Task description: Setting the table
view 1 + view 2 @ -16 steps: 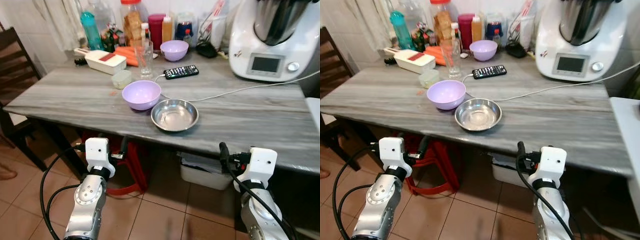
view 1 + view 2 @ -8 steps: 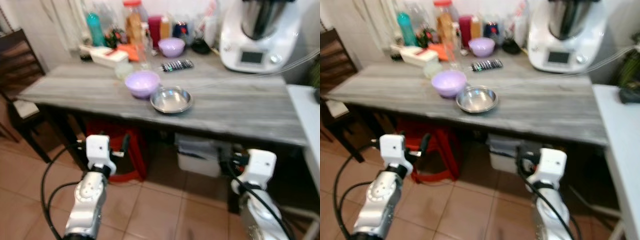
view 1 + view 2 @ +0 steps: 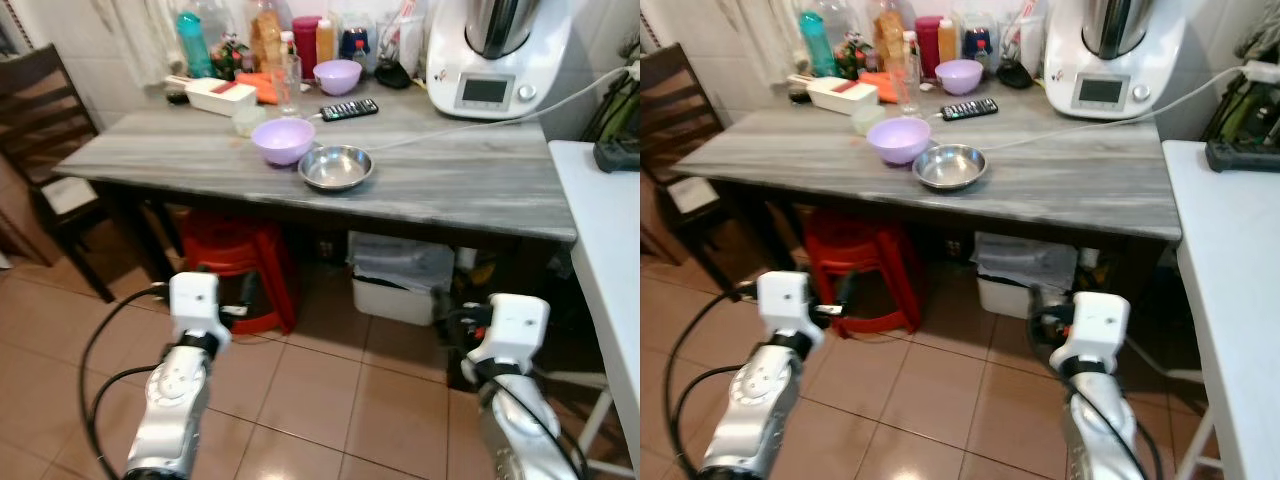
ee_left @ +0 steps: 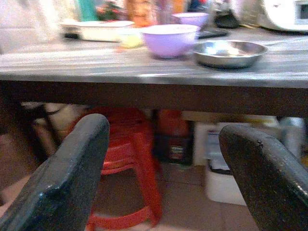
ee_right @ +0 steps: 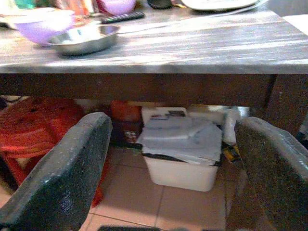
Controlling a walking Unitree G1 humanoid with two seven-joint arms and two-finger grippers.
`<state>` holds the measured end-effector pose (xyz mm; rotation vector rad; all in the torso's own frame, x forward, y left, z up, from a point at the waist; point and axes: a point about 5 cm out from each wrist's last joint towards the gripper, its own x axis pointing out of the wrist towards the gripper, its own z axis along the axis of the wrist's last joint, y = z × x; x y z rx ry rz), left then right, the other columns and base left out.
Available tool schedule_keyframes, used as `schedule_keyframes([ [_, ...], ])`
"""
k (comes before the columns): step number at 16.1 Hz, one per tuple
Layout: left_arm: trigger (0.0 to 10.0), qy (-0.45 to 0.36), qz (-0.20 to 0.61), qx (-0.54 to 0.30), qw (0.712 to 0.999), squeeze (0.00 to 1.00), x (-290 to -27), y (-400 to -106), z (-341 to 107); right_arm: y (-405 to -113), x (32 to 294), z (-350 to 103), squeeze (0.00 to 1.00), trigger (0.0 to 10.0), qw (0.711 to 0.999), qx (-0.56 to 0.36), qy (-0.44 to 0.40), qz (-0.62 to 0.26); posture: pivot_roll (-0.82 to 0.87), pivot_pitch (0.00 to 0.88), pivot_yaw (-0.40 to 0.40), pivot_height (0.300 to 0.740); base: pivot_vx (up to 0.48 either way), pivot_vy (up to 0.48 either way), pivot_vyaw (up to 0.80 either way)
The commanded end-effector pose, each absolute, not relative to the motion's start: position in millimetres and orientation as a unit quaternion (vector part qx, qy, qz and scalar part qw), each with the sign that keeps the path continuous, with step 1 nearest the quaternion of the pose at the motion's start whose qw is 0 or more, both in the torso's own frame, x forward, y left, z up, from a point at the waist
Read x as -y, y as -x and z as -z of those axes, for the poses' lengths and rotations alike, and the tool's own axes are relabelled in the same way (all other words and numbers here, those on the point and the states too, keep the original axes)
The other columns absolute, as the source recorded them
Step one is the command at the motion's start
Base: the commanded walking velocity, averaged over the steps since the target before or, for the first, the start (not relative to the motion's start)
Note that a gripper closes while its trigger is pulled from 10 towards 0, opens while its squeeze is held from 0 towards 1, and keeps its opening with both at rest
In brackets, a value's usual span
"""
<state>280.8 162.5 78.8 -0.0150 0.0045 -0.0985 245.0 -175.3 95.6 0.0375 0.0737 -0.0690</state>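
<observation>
On the grey wooden table [image 3: 460, 190] a lilac bowl [image 3: 283, 139] stands beside a steel bowl [image 3: 336, 167]. A second lilac bowl [image 3: 337, 75] and a clear glass [image 3: 287, 84] are further back, with a black remote [image 3: 349, 109] in front of that bowl. Both arms are held out over the tiled floor, well short of the table. My left gripper [image 4: 163, 144] is open with nothing between its fingers [image 4: 67, 178]. My right gripper [image 5: 173, 139] is open too and holds nothing. Both wrist views look under the table's edge, with the two bowls just above it.
Under the table stand a red stool [image 3: 225, 255] and a white bin [image 3: 400, 285] with paper on top. A dark chair [image 3: 50, 130] is at the left end. A white kitchen machine [image 3: 495, 50] sits back right, its cable crossing the top. A white surface [image 3: 610, 260] lies to the right.
The camera has pulled back from the table, so the whole table and the floor under it show now. The bowls have not moved. Both arms stay at about the same height.
</observation>
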Motion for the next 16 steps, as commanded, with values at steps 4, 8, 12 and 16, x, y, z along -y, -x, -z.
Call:
schedule_keyframes([
  [4, 10.0, 0.008, 0.054, -0.006, 0.998, 0.0, -163, -278, -76, -243, 175, -89, 0.0, 10.0, 0.997, -0.065, -0.023, 0.028, -0.16, 0.0, 0.097, 0.74, -0.293, 0.0, 0.0],
  [8, 10.0, 0.017, 0.061, 0.007, 0.998, 0.0, -165, -278, -77, -241, 177, -93, 0.0, 10.0, 0.998, -0.053, -0.024, 0.029, -0.16, 0.0, 0.095, 0.74, -0.074, 0.0, 0.0],
  [12, 10.0, 0.032, 0.068, 0.008, 0.997, 0.0, -162, -280, -81, -245, 176, -99, 0.0, 10.0, 0.999, -0.035, 0.003, 0.026, -0.16, 0.0, 0.098, 0.74, 0.0, 0.0, 0.0],
  [16, 10.0, 0.032, 0.08, 0.036, 0.996, 0.0, -162, -278, -93, -238, 184, -118, 0.0, 10.0, 0.998, 0.01, 0.024, 0.054, -0.16, 0.0, 0.096, 0.74, 0.0, 0.0, 0.0],
])
